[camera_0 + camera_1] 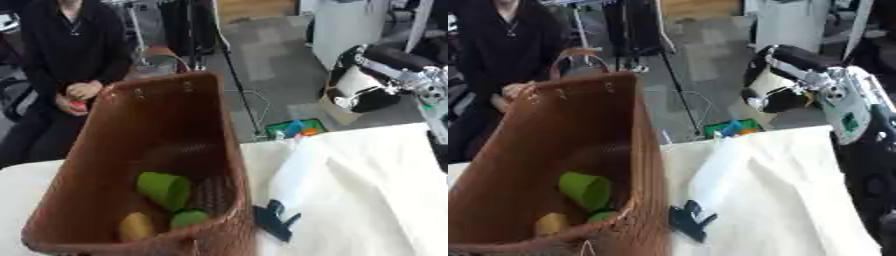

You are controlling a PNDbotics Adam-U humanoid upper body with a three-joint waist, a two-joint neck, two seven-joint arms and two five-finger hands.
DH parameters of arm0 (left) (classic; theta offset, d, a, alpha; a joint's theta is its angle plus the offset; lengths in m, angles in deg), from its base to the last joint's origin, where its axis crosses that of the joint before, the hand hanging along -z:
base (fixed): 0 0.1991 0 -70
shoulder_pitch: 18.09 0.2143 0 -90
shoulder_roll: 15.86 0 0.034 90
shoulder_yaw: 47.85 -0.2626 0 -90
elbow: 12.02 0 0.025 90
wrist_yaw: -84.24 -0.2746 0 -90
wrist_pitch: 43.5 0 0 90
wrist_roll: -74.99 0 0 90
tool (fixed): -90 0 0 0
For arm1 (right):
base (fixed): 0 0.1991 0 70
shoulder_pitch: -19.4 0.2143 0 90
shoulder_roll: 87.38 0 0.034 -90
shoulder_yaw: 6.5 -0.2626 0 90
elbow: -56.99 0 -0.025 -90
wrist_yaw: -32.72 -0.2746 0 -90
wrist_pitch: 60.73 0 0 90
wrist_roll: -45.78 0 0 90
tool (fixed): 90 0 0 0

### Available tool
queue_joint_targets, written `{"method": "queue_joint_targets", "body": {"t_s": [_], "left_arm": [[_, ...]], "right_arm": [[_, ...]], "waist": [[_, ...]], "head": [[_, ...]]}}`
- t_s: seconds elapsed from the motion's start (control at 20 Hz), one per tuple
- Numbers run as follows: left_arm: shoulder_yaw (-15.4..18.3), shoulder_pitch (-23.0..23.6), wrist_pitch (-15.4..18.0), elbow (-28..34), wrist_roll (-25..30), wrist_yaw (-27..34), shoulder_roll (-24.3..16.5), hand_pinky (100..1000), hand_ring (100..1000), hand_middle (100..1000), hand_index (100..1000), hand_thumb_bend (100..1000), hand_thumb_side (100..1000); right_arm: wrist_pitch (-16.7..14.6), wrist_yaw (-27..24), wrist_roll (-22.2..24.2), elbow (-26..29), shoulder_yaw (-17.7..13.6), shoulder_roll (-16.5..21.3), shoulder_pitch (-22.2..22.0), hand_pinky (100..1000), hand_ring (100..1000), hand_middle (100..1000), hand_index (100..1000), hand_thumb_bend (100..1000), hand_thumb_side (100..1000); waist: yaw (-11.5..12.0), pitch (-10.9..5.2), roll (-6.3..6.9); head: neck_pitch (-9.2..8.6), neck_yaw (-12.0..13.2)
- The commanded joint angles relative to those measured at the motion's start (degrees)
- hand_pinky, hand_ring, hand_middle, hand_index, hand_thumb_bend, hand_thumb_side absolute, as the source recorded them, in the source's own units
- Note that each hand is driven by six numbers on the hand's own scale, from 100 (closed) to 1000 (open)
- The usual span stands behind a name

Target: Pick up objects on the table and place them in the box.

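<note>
One basket, three items inside – one spray bottle beside it

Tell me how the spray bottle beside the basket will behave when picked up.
The spray bottle looks like plastic, so probably light. It lies flat on the white cloth, unlikely to roll. It sits close to the basket, which may crowd fingers.

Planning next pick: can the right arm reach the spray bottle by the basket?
Probably yes: the bottle lies exposed on the cloth, right of the basket, nothing between it and the right arm; hand in view.
</note>
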Motion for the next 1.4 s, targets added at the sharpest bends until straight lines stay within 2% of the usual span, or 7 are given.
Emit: {"method": "queue_joint_targets", "body": {"t_s": [0.05, 0.75, 1.2, 1.4], "left_arm": [[0.47, -0.09, 0.30, 0.81, -0.15, -0.11, -1.91, 653, 732, 823, 686, 100, 760], [0.45, 0.20, 0.24, 0.81, -0.17, 0.05, -2.85, 653, 732, 821, 687, 100, 769], [0.23, 0.10, 0.19, 0.81, 0.07, 0.35, -3.59, 653, 732, 820, 687, 100, 781], [0.19, -0.27, 0.26, 0.81, 0.14, 0.41, -4.00, 653, 732, 820, 687, 100, 786]], "right_arm": [[0.24, -1.36, 0.17, 0.80, 0.16, -0.12, 2.24, 518, 271, 349, 343, 100, 100], [0.95, -5.62, 2.21, -0.04, 0.97, -4.14, 5.30, 512, 270, 359, 332, 100, 100], [2.21, -9.19, 2.51, -0.40, 1.03, -7.57, 7.96, 508, 308, 358, 327, 100, 100], [2.75, -10.93, 2.52, -0.47, 1.01, -8.19, 8.99, 505, 308, 357, 326, 100, 100]], "waist": [[0.08, -1.96, -0.47], [0.24, -4.31, -2.30], [0.42, -6.57, -4.38], [0.65, -7.24, -5.36]], "head": [[0.42, 0.25], [2.27, 0.17], [3.91, 0.61], [4.01, 1.00]]}}
